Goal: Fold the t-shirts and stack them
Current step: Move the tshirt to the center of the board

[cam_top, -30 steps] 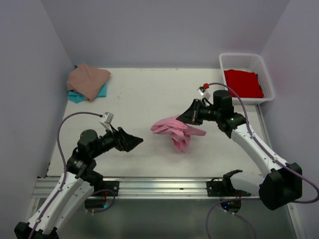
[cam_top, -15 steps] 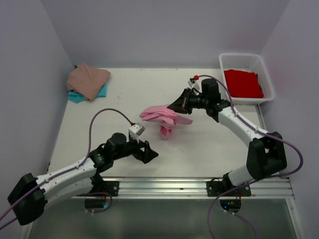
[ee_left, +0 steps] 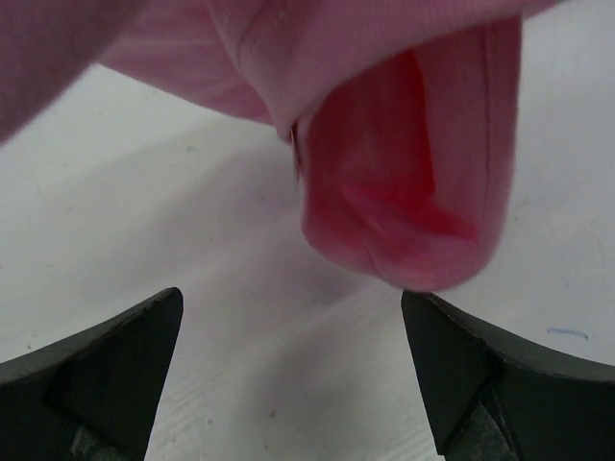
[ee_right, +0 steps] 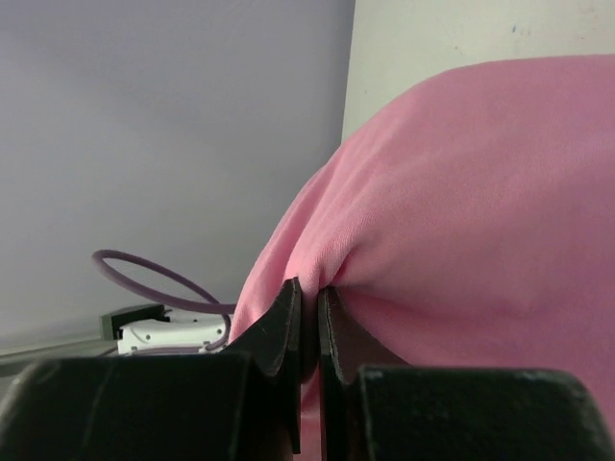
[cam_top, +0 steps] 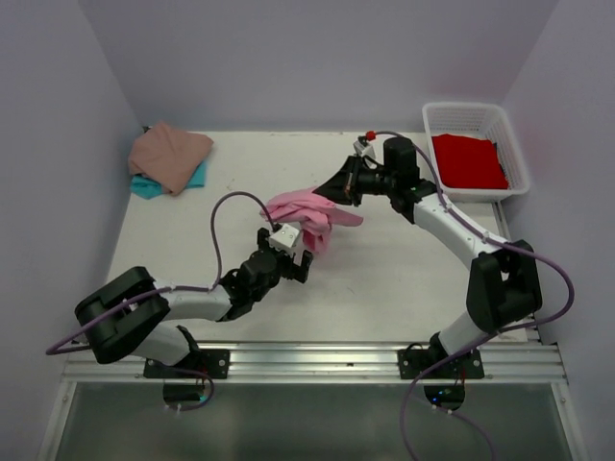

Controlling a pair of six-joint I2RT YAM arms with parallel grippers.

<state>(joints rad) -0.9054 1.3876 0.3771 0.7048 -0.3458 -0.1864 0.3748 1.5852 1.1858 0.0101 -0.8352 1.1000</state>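
The right gripper is pinched tight on a fold of the bright pink t-shirt, holding it up well to the left of the white lattice basket. A stitched lobe of the cloth hangs just above the left gripper, whose jaws stand wide apart. The step looks like taking a second hold. It would go best by rising until the hem alone sits between the fingers, closing only then, and drawing away from the basket to spread the shirt; grabbing doubled layers would probably leave it bunched
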